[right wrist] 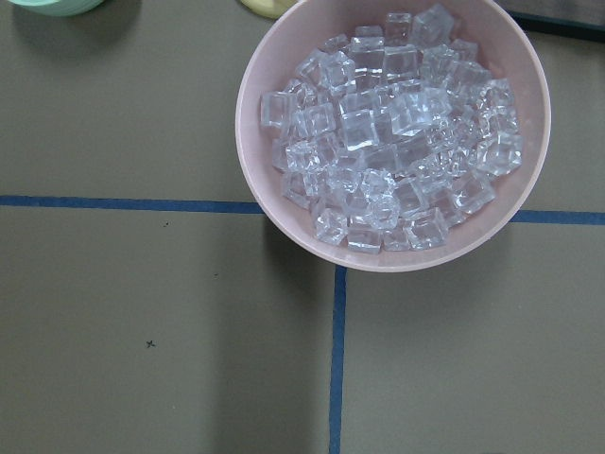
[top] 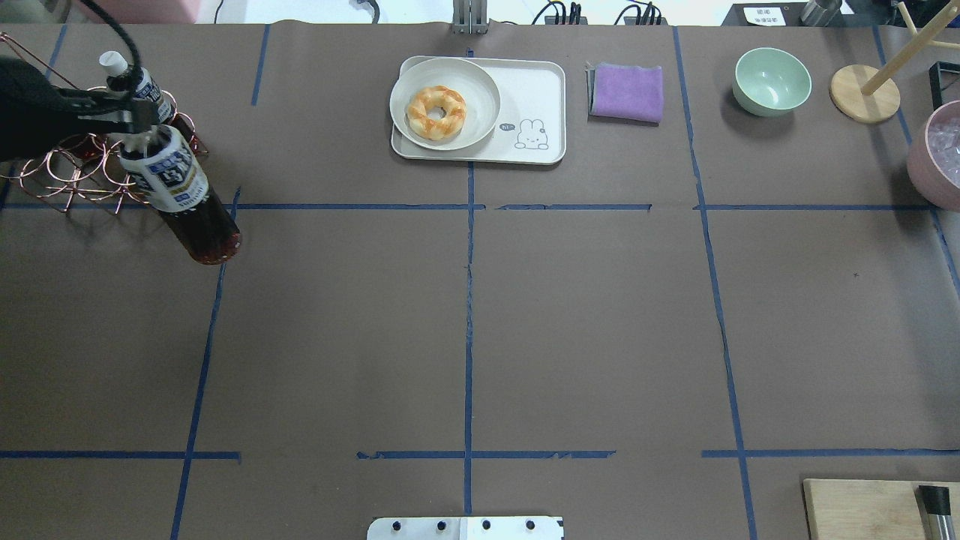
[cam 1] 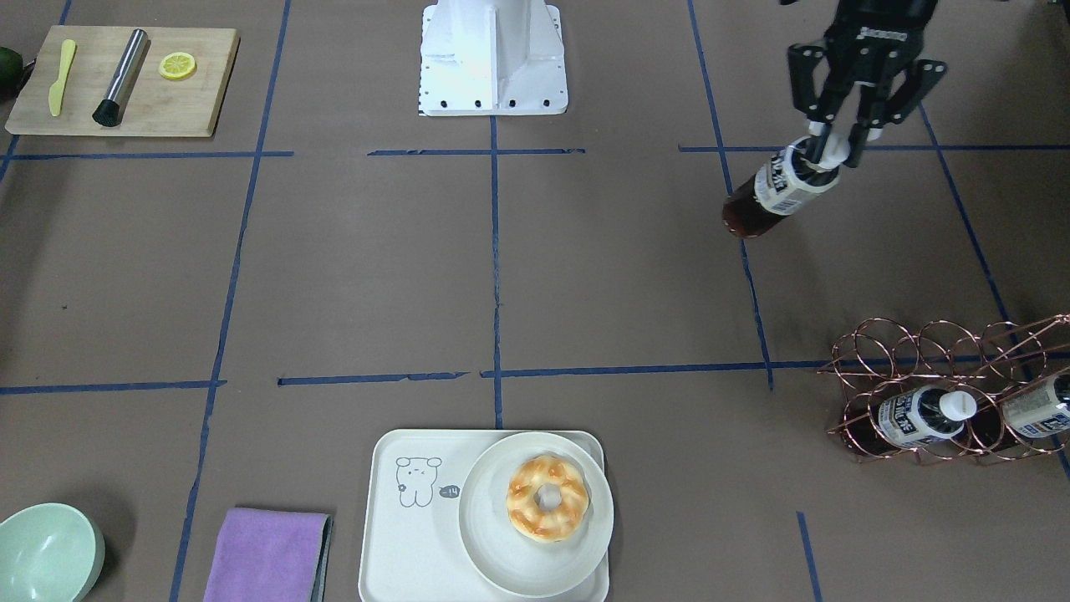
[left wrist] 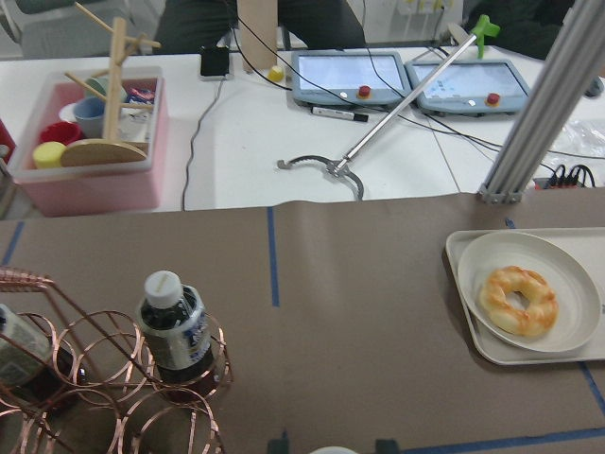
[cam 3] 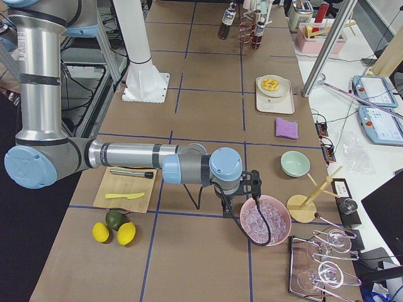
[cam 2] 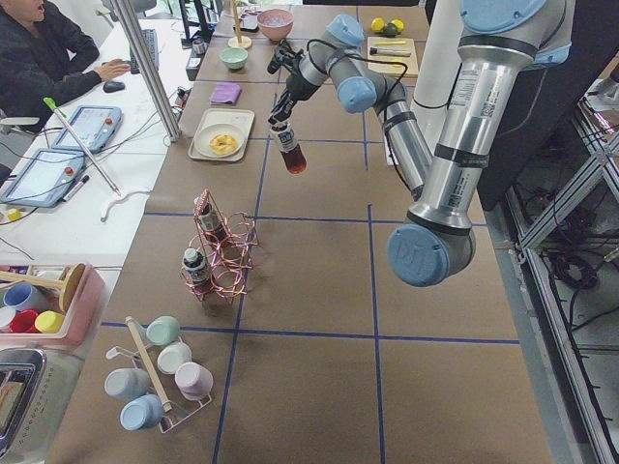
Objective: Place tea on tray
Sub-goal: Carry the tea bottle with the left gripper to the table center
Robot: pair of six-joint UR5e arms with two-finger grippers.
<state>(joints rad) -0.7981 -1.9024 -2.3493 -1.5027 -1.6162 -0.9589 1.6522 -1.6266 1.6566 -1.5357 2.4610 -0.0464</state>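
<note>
The left gripper (cam 1: pixel 836 149) has its jaws shut tight on the white cap of the tea (cam 1: pixel 771 194). The bottle hangs tilted at 10 o'clock in the overhead view, apart from the copper rack (cam 1: pixel 936 376). The tray (cam 1: pixel 393 543) sits at 12 o'clock. The right gripper (cam 3: pixel 250 186) holds its jaws wide open.

One camera looks down over my shoulders, another faces me across the counter (top: pixel 465 315); both catch the tray (top: pixel 536 90). Two more look along the counter from its ends. My left wrist camera looks out past the rack (left wrist: pixel 113 388); my right looks straight down, close on the ice bowl (right wrist: pixel 397 262).
</note>
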